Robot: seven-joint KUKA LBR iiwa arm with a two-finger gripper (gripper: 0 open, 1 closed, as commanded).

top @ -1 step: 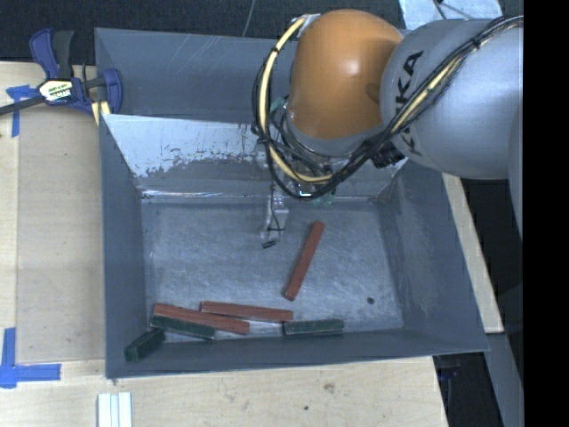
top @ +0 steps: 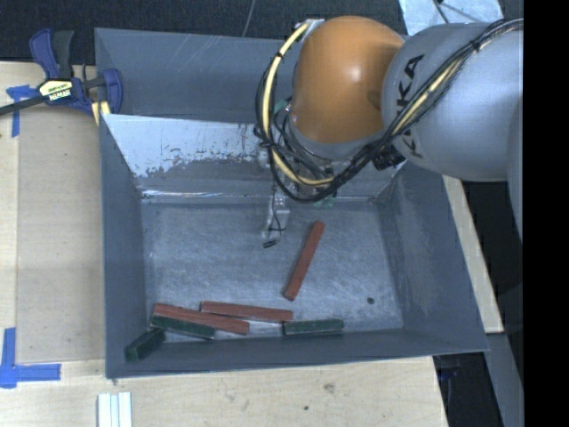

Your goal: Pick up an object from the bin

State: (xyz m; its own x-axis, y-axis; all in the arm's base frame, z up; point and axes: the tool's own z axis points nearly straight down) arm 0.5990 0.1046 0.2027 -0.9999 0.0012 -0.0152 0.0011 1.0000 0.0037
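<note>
Claw (top: 275, 228): one, slender, hanging below the arm's orange cover (top: 347, 78) and its looped cables (top: 283, 154). It hangs low over the floor near the back wall of the bin (top: 120, 238). Apart or together: cannot tell, as it looks thin and dark against the grey floor. Nothing can be made out in its grip.

Item 1: reddish-brown stick (top: 302, 261), long and flat, lying alone on the open floor near the bin's middle. It is tilted, with its upper end just beside the claw on the claw's right and its lower end pointing toward the front wall. Judged the likeliest thing to pick, since it is the nearest and has bare floor on both long sides.

Items 2–3: two more reddish-brown sticks, one (top: 246, 310) lying just behind the other (top: 200, 319), lengthwise along the front wall and overlapping in part.

Items 4–5: two dark green sticks, one (top: 313, 327) to the right of the row and one (top: 187, 329) under the left brown stick's front edge.

Item 6: short dark green piece (top: 144, 343), angled in the front left corner.

Remark: items 2–6 lie together where the sloping walls meet the floor, well apart from the claw. They probably rest there because loose things slide down to that edge. Being so close to the wall, they look harder to grasp than item 1.
</note>
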